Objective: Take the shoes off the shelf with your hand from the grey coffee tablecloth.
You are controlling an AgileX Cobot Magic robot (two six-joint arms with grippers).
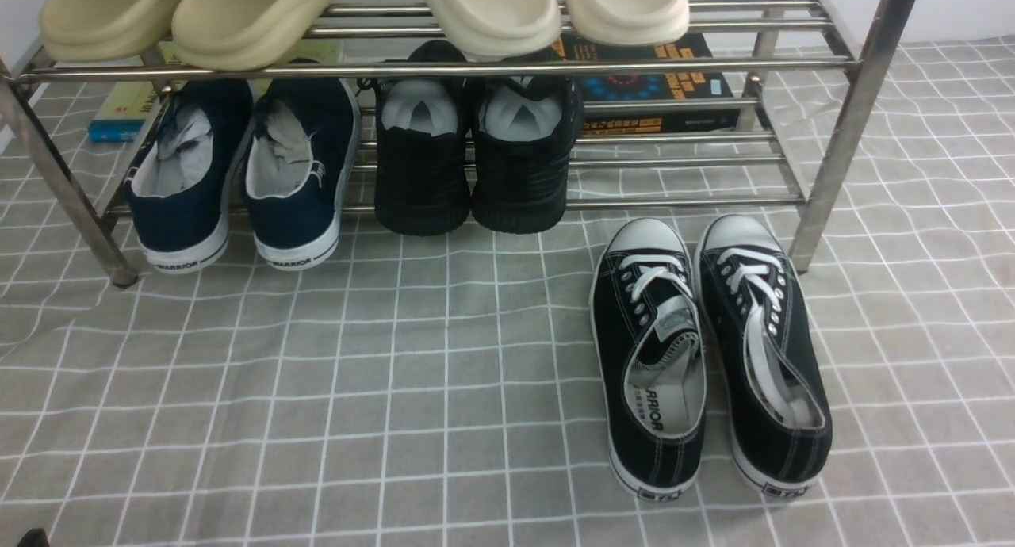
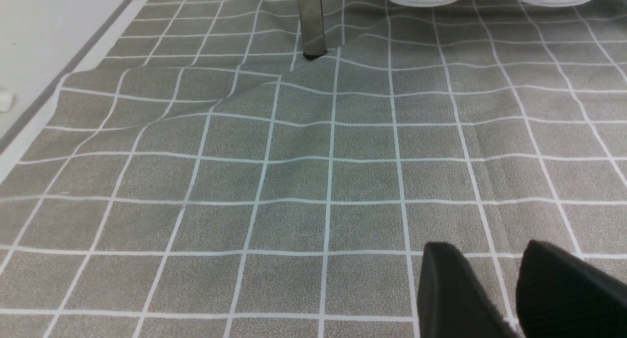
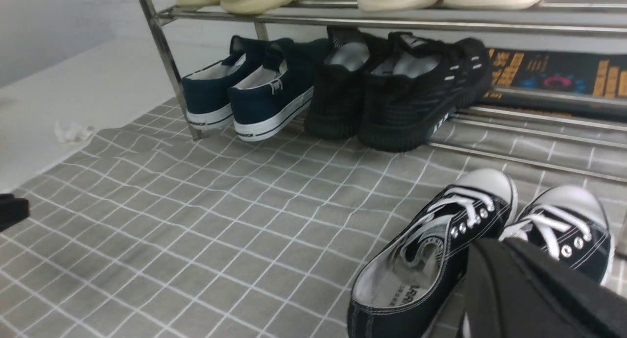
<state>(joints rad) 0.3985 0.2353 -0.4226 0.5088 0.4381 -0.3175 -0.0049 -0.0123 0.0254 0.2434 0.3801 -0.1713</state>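
1. The cloth [image 1: 317,388] fills the lower two thirds of the front view. It is grey woven fabric ruled by thin white lines into squares, and it ripples near the shelf's left leg. The left wrist view shows its edge, at upper left, with smooth white worktop [image 2: 49,34] beyond.
2. The shelf [image 1: 840,135] spans the top of the front view, with two tiers of shiny round steel tubes on slanted legs.
3. The shoes [image 1: 706,357] lie flat on the cloth at lower right of centre in the front view. They sit side by side, toes toward the lower tier, just beside the right front leg. They are black canvas with white stitching, white laces, rounded white rubber toe caps and soles, and grey insoles.
4. The navy pair [image 1: 238,174] and the ribbed black knit pair [image 1: 476,158] rest on the lower tier, heels outward.
5. Smooth moulded slides [image 1: 190,16] sit on the upper tier, olive-beige at left and cream at right.
6. A glossy black book [image 1: 658,79] lies behind the lower tubes.
7. The right gripper [image 3: 494,259] is matte black, at lower right of the right wrist view. Its jaws are together and empty. It overlaps the shoes there, while the front view does not show it.
8. The left gripper [image 2: 487,259] shows clearly only in the left wrist view, at lower right. Its two wedge-shaped fingers are apart, with cloth visible between them, and it holds nothing.
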